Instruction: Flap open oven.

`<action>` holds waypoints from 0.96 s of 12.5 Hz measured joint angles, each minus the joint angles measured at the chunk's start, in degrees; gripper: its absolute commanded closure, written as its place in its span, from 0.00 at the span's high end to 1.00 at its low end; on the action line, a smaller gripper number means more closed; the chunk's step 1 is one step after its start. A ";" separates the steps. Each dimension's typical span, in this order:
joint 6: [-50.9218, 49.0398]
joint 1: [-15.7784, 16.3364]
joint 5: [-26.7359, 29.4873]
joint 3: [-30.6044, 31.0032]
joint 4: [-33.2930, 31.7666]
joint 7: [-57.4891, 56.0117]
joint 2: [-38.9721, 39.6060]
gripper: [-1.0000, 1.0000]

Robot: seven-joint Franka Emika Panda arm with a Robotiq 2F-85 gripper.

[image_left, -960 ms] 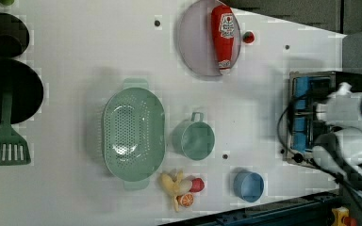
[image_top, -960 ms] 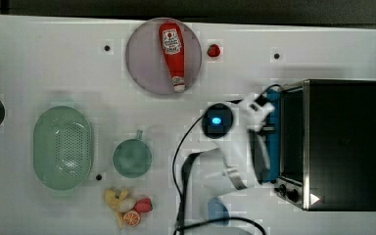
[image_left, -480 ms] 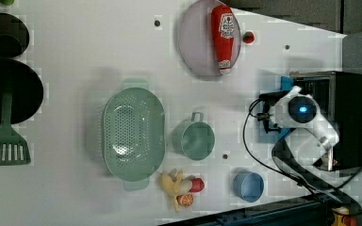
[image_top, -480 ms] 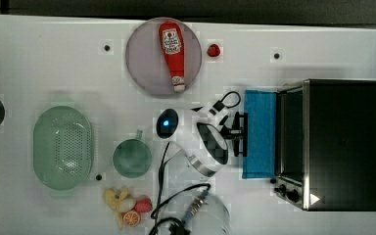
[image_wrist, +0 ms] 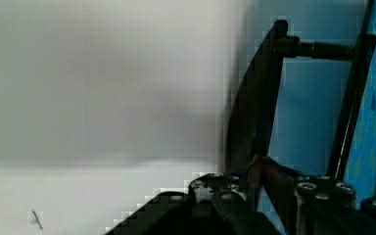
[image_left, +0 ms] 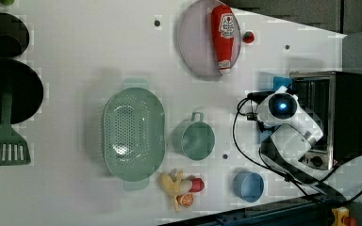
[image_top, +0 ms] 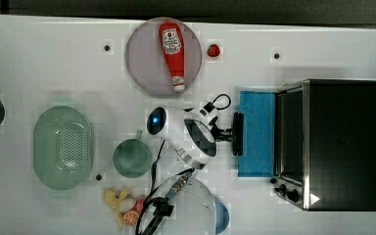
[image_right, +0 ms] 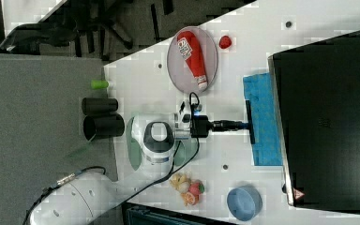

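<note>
The oven point(image_top: 340, 144) is standing at the top view's right on the white worktop point(image_top: 54, 63), and its blue glass door point(image_top: 257, 132) is now being held folded down flat, reaching toward the top view's left. A second ago the door was standing nearly upright against the oven front, with the arm point(image_top: 196, 139) pressed close to it; since then the door has been swung down and the arm has been drawn away with it. The black bar handle point(image_top: 237, 133) is being gripped by the fingers point(image_top: 229, 133), which are closed narrowly around it, as is also seen in the right view, where the fingers point(image_right: 243, 125) are meeting the handle point(image_right: 251, 123). By this reading, the flap is judged to be fully open, so only the letting go of the handle is being left to do.
</note>
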 measured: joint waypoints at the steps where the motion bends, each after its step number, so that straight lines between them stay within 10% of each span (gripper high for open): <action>1: 0.39 -0.08 1.04 -0.30 0.00 0.08 -0.36 0.17; 7: -3.41 -0.06 30.56 0.67 1.45 0.47 -18.86 0.17; 12: -25.75 0.50 47.29 -0.08 10.18 1.96 -39.17 0.17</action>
